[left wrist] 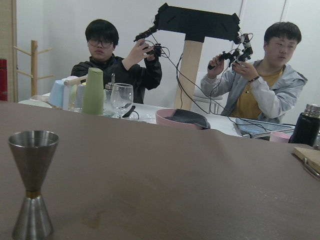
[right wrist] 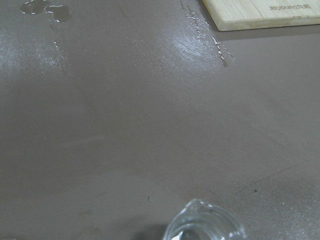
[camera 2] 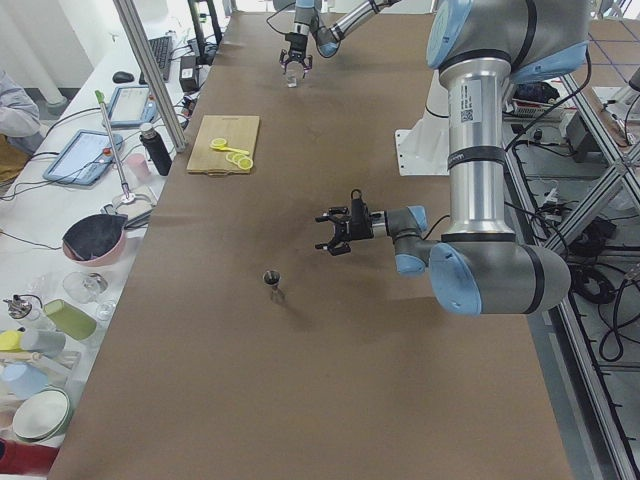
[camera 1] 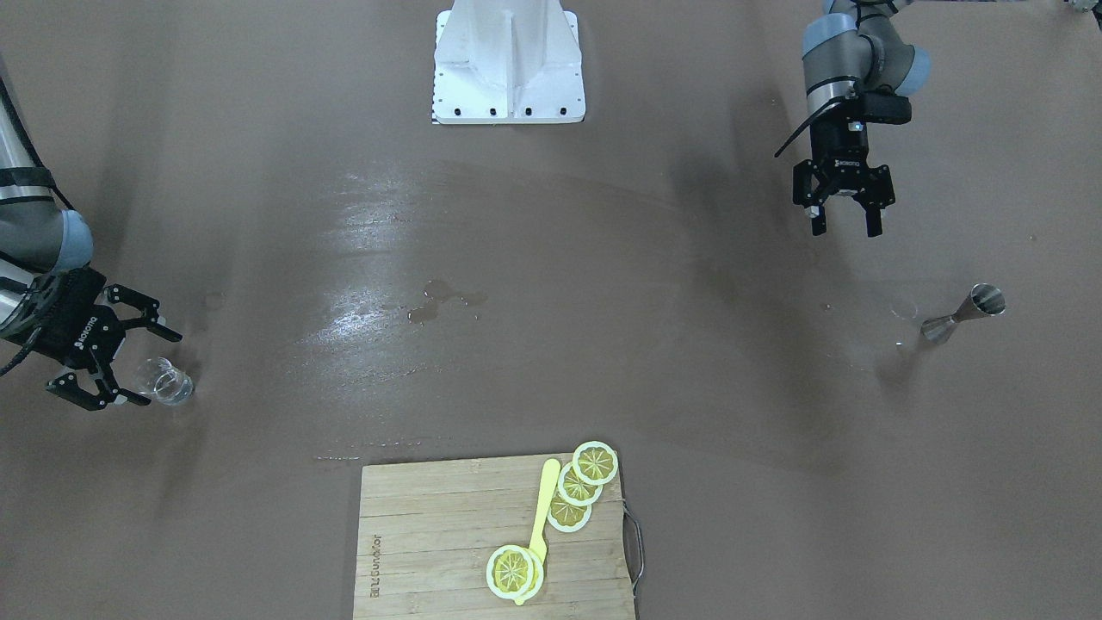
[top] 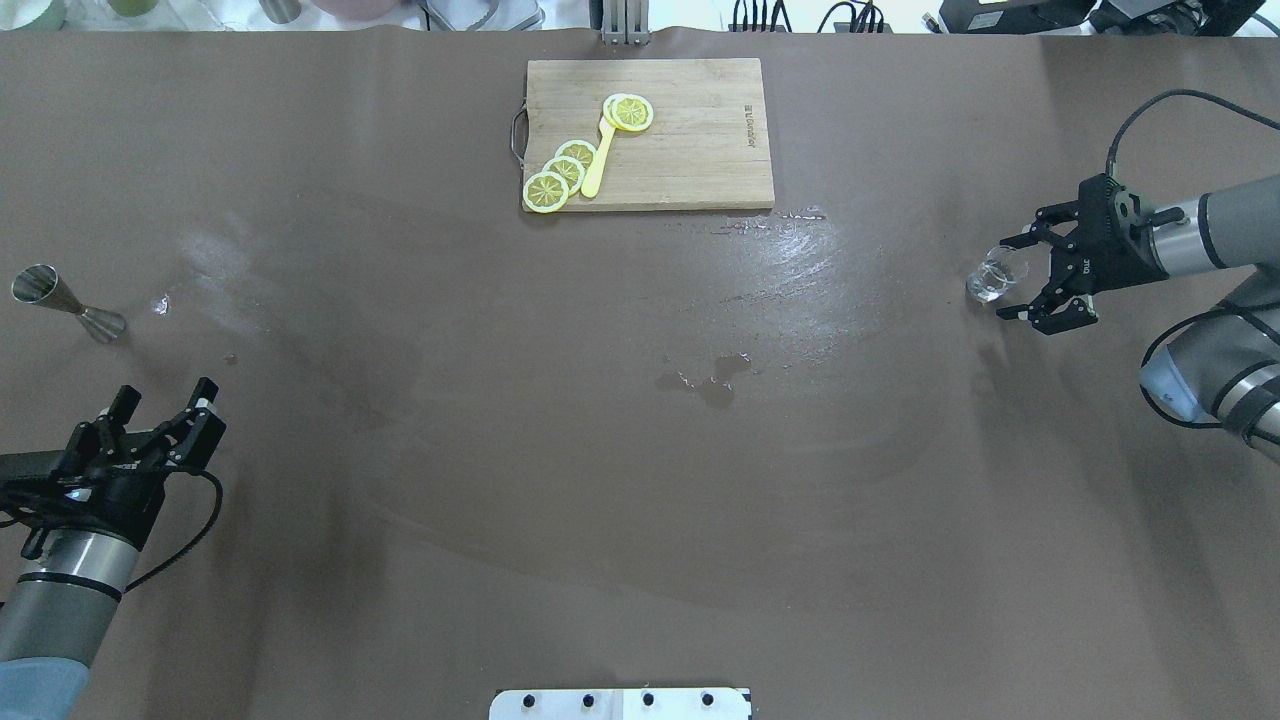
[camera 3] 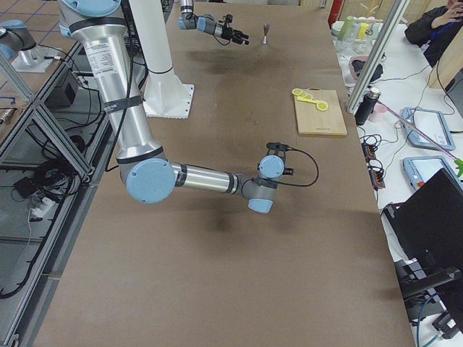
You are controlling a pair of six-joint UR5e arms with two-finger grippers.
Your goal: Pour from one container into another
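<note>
The small clear glass stands upright on the brown table at the robot's right side. My right gripper is open and lies level with the glass, which sits at its fingertips with a gap on both sides. The right wrist view shows only the rim of the glass at its bottom edge. The metal hourglass jigger stands upright at the far left. My left gripper is open and empty, hanging over the table a short way on the robot's side of the jigger. The left wrist view has the jigger at its lower left.
A wooden cutting board at the far middle edge carries lemon slices and a yellow utensil. A small puddle and wet streaks mark the table's middle. The robot's white base stands on the near side. Operators sit beyond the table's far side.
</note>
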